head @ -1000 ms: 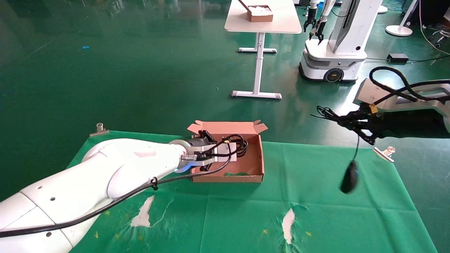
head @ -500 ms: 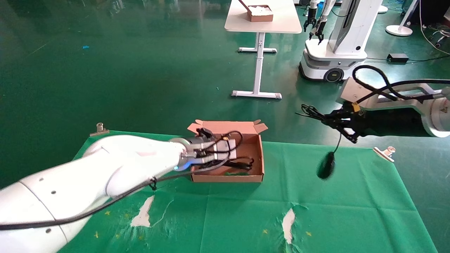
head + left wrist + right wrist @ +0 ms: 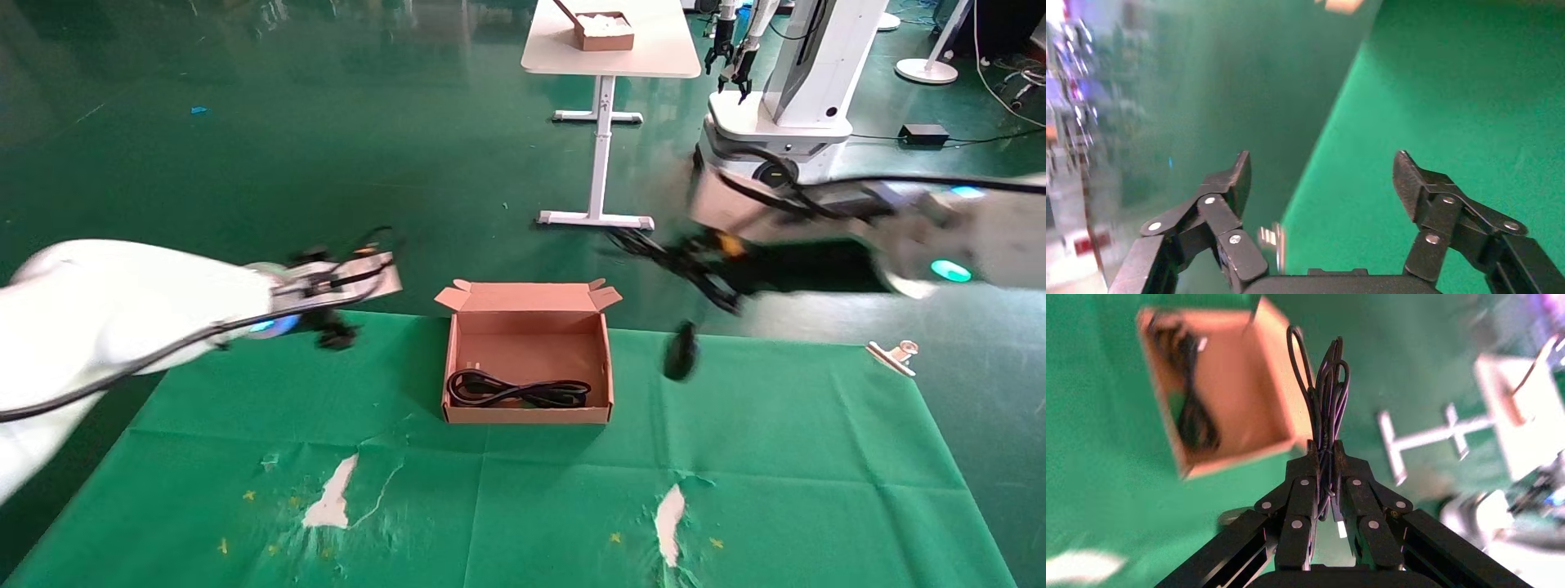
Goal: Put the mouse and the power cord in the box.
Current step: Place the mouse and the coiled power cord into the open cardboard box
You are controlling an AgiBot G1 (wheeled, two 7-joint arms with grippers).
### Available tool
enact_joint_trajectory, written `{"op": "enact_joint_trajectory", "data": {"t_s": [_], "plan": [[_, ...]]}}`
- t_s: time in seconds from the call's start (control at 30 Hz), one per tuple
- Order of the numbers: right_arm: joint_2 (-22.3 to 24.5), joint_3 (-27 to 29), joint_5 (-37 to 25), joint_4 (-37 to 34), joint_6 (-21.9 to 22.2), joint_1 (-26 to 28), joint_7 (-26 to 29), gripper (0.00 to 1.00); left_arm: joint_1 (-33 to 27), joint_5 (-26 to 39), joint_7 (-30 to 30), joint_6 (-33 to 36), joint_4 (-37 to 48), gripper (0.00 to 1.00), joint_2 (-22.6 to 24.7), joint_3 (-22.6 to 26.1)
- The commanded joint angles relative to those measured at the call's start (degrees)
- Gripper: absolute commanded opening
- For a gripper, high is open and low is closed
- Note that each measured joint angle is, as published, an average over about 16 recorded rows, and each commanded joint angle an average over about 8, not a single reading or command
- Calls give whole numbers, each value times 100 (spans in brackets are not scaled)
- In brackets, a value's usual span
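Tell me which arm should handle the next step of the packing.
Right. The right gripper is shut on the thin wire of the small black oval mouse, which dangles beside the brown cardboard box. The left gripper is open, empty, off to the box's left.

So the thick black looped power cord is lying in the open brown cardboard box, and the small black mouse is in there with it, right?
Not quite. The thick black looped power cord does lie in the open brown cardboard box, but the small black mouse is outside it, dangling by its thin wire from the right end effector just beside the box. The head view shows this. The left end effector is open, off to the side.
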Motion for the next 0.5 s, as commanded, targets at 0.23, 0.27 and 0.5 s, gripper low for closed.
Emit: {"op": "enact_joint_trajectory", "data": {"t_s": [0.23,0.27,0.5], "plan": [[-1259,-324,-379,-1039,980,184,-1093,0,19,463,-425,459,-637,100,-552,183],[-1436,-372,-409,-1238,1107,197,-1255,0,26,539,-536,492,-759,100,-596,194],[-2131,-873,-106,-2063,1687,189,-2100,0,76,1026,-1206,722,-1470,100,-839,247]]}}
